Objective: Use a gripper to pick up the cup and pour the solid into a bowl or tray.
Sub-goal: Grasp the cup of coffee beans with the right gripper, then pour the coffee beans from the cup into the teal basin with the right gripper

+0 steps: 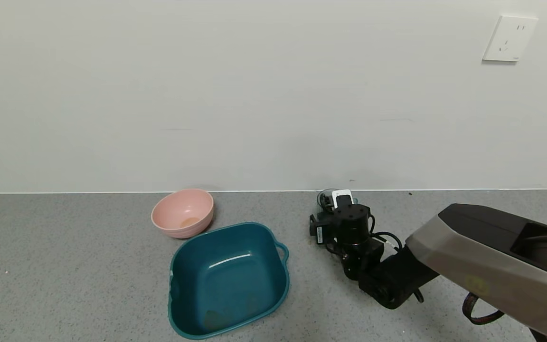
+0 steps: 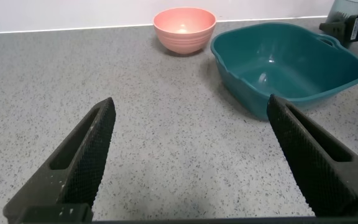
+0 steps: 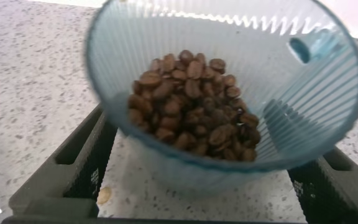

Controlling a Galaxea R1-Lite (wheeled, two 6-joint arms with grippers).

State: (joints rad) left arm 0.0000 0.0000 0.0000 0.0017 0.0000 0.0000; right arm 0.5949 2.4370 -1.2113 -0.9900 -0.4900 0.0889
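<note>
The ribbed blue-grey cup (image 1: 325, 195) stands on the counter near the wall, to the right of the teal basin (image 1: 273, 285), mostly hidden behind my right wrist. In the right wrist view the cup (image 3: 316, 106) holds many brown beans (image 3: 191, 102) and sits between my right gripper's (image 3: 204, 146) spread fingers (image 3: 86, 162); I see no squeeze on it. The right gripper (image 1: 334, 203) points toward the wall. My left gripper (image 2: 191, 109) is open and empty above bare counter, with the basin (image 2: 253, 93) ahead of it. The basin looks empty.
A round pink bowl (image 1: 183, 213) stands just behind the basin's left corner, also in the left wrist view (image 2: 184, 28). A small tan crumb (image 3: 104, 196) lies on the counter by the right gripper's finger. The wall rises right behind the cup.
</note>
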